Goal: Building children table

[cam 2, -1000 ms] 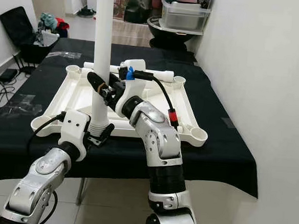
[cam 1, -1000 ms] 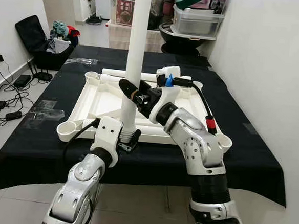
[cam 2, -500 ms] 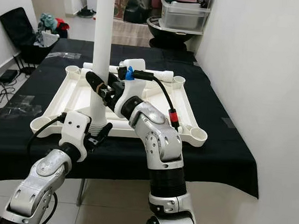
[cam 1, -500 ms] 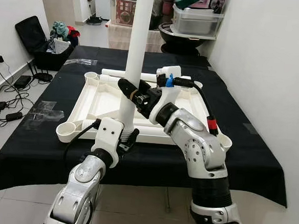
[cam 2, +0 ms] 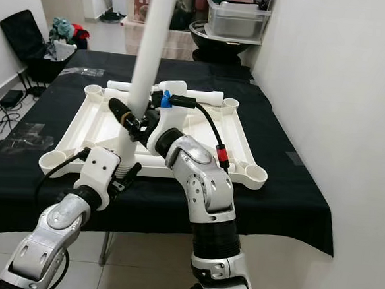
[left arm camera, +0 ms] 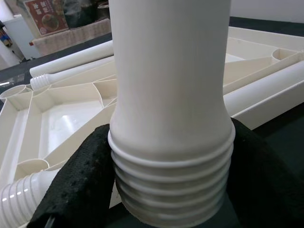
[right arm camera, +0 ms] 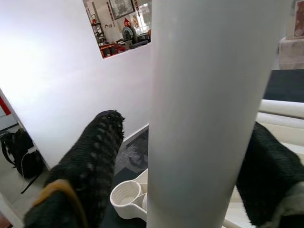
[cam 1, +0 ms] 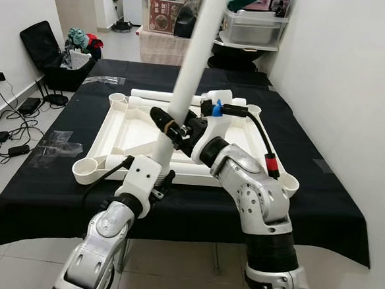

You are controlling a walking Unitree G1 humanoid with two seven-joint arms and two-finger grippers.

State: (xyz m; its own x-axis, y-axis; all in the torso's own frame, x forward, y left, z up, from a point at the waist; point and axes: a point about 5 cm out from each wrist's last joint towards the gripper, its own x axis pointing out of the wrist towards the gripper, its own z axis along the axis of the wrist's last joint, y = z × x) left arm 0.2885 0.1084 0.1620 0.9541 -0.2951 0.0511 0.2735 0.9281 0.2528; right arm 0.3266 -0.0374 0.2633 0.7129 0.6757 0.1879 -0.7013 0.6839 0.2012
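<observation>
White plastic leg [cam 1: 187, 84] is clamped at its threaded end by the left gripper [cam 1: 158, 179], with the right gripper [cam 1: 169, 125] open around it higher up — tilted, above the tabletop [cam 1: 131, 130]. Cross-threading is risked if it is seated askew.

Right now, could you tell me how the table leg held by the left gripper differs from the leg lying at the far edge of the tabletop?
The held leg stands tilted, its top leaning to the robot's right; the far leg lies flat on the white tabletop. The held leg is clamped by the left gripper at its threaded end, with the right gripper open around it higher up; nothing holds the far leg. Both are white tubes.
</observation>
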